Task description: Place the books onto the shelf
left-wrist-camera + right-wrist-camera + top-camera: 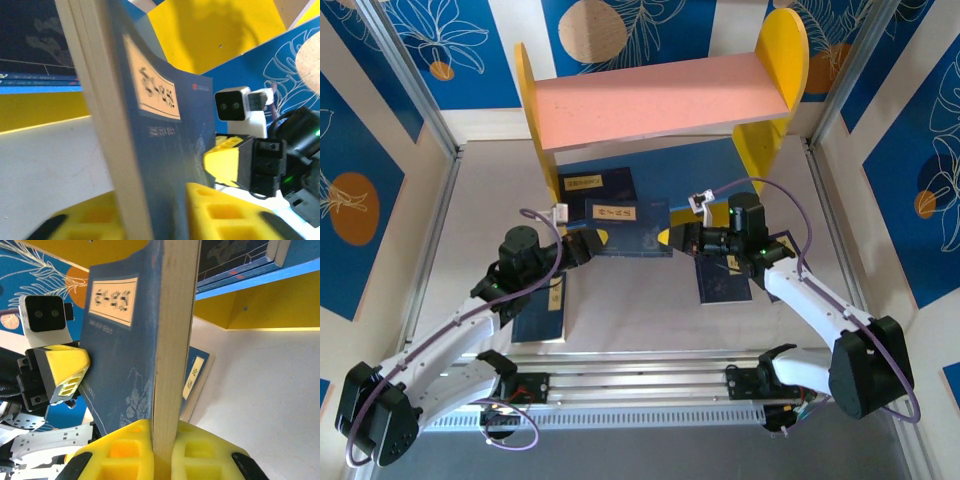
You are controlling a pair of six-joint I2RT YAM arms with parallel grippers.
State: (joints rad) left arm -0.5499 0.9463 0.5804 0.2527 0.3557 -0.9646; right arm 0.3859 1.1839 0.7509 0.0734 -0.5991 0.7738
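Right fingers (670, 238) clamped tight on book (628, 218) at its 3 o'clock edge. Left fingers (598, 241) straddled the 9 o'clock edge; possibly slack, cannot tell. Held at 6 o'clock of shelf (660, 100).

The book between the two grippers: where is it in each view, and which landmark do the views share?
Top external: the book is at the centre, between the left gripper and the right gripper, in front of the shelf.
Left wrist: the book stands on edge through the middle, cover facing right.
Right wrist: the book stands on edge at the centre, cover facing left.
Shared landmark: the tan title label on its cover.
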